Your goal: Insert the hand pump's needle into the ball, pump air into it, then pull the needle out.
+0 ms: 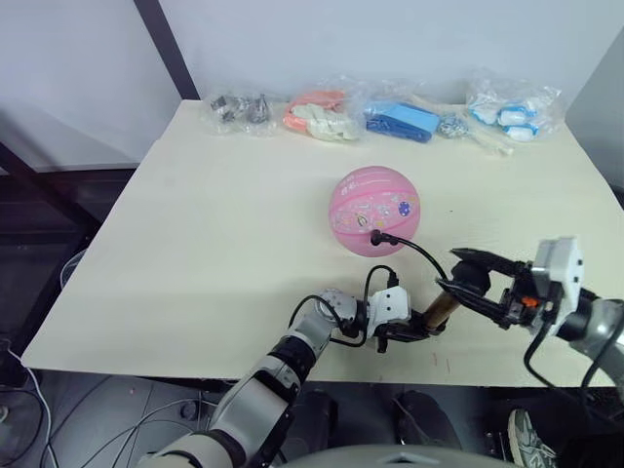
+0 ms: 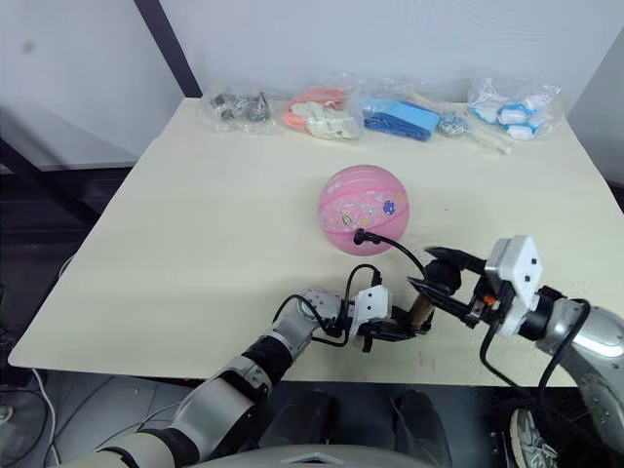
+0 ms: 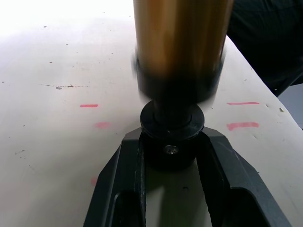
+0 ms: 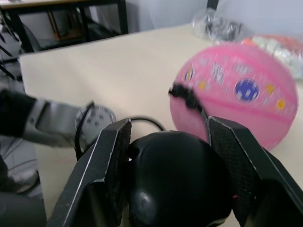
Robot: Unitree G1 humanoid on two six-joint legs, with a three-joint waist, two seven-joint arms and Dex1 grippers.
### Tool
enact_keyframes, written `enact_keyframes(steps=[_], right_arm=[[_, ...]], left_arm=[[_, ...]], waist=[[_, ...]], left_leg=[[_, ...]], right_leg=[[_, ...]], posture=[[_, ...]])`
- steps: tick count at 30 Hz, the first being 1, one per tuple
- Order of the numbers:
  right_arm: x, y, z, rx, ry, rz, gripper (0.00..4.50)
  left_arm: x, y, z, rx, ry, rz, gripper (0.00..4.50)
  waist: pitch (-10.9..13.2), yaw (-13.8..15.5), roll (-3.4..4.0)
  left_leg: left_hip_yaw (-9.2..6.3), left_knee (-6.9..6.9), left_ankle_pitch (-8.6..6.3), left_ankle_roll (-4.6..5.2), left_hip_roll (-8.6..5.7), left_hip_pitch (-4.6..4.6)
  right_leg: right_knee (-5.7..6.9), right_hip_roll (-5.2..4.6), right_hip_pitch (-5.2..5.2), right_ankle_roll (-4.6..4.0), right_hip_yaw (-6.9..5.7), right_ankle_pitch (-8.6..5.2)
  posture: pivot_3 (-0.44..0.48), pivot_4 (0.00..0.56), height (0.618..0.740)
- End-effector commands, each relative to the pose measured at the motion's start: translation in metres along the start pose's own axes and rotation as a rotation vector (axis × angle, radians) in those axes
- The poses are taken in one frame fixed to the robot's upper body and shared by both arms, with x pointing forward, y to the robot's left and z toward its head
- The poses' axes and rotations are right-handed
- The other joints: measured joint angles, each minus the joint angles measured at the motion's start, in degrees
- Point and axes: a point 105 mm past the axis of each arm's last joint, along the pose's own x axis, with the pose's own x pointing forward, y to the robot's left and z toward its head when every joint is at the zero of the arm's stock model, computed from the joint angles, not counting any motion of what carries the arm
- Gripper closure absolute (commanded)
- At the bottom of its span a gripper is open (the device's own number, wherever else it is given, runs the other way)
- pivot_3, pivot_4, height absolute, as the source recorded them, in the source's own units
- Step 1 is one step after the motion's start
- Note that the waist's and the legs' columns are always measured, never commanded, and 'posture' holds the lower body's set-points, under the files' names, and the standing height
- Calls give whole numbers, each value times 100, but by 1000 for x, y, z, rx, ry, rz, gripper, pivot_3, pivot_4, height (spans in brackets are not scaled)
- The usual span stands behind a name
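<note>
A pale cream bench [image 1: 224, 244] with a flat, bare top carries everything. Along its far edge lies a row of clear plastic bags: one with dark metal parts [image 1: 239, 107] at the left, one with orange and white items [image 1: 319, 114] next, one with a blue object [image 1: 401, 121] right of that, and one with white-and-blue pieces [image 1: 514, 111] at the far right. The pink ball [image 1: 374, 211] rests on the bench right of centre, well apart from the bags. Small red marks [image 3: 242, 125] dot the surface near the near edge.
</note>
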Motion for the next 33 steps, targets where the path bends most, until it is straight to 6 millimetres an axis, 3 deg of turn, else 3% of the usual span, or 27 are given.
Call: enact_keyframes(steps=[1,9,17,26,33], right_arm=[[-3,7,43,-60,-99,50,2342],[-22,-5,84,-78,-104,56,2342],[-24,-8,104,-75,-147,59,2342],[-7,6,37,-16,-29,79,2342],[3,11,-4,-9,-5,51,2342]], left_arm=[[-5,-14,-28,-86,84,-22,3470],[-5,-14,-29,-91,86,-21,3470],[-5,-14,-29,-85,85,-20,3470],[-4,-13,-29,-89,84,-12,3470],[-5,-14,-30,-90,86,-10,3470]], waist=[[6,4,-4],[12,8,-12],[14,8,-15],[9,0,-17],[-2,-4,-22]], left_leg=[[0,0,0,0,0,-1],[1,1,0,1,1,-6],[1,1,0,1,3,-9],[4,1,0,1,2,0],[1,1,0,0,2,17]], right_leg=[[0,-2,0,0,0,0],[-5,-8,0,-1,-1,0],[-5,-10,-1,-1,-1,0],[-4,-9,3,1,1,0],[-2,1,8,3,-3,-1]], posture=[[0,150,740],[0,150,740],[0,150,740],[0,150,740],[0,150,740]])
